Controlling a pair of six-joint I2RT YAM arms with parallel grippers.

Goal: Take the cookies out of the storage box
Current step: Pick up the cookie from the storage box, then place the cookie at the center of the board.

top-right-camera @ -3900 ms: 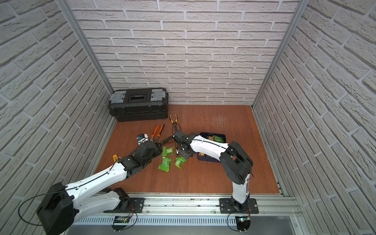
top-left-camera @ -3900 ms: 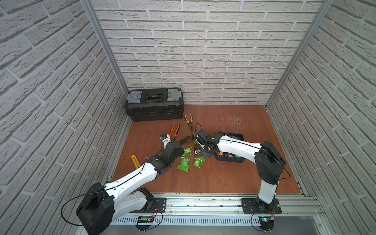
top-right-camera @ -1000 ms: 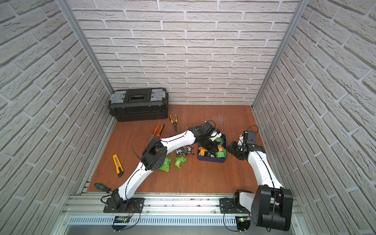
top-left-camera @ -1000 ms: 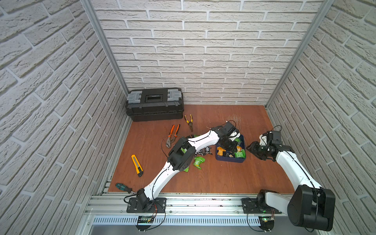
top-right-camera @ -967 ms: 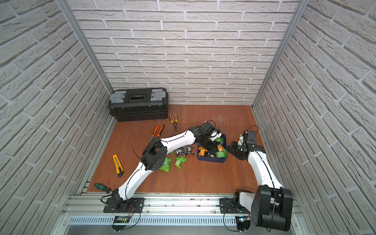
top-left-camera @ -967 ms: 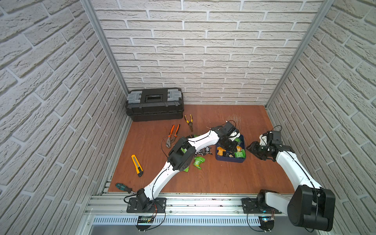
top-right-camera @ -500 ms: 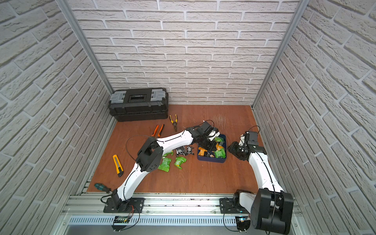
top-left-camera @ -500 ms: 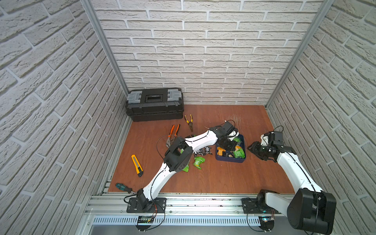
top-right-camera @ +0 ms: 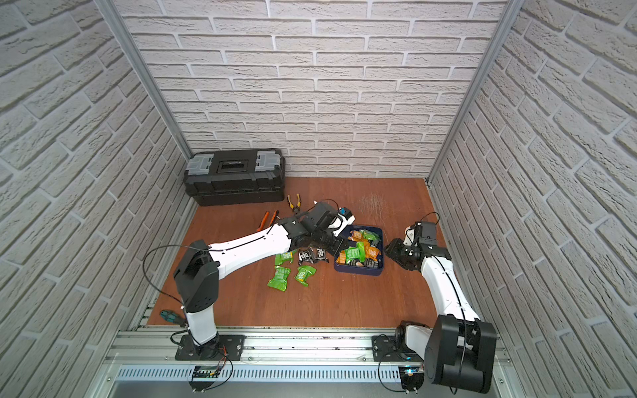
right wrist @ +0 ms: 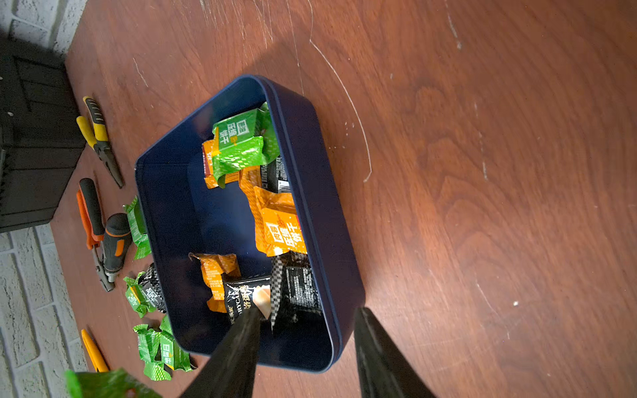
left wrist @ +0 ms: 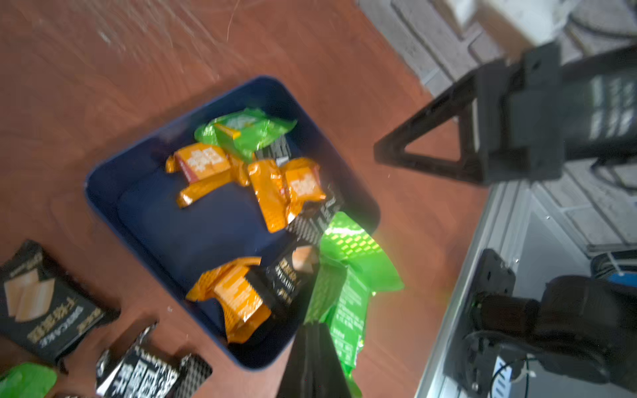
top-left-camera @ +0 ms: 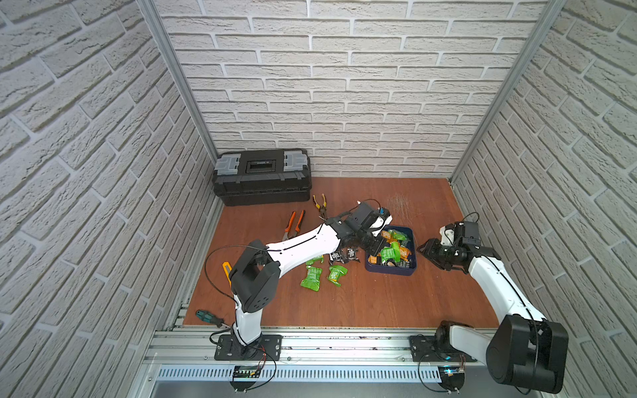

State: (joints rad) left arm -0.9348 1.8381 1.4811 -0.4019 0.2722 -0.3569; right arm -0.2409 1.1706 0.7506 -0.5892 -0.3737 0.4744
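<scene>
Currently, note left gripper (left wrist: 315, 327) clamped on a green cookie packet (left wrist: 351, 248) above the storage box (left wrist: 103, 182), ready for carry-out to the cookies (top-left-camera: 312, 277) already on the table (top-left-camera: 344, 310), and right gripper (right wrist: 306, 313) parked beside the box, jaws apart and empty, likely clear of the lift path.

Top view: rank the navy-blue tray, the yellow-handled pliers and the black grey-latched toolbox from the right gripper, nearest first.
From the right gripper:
1. Navy-blue tray, just beside it.
2. Yellow-handled pliers, beyond the tray, farther back.
3. Black toolbox, back-left corner.
</scene>
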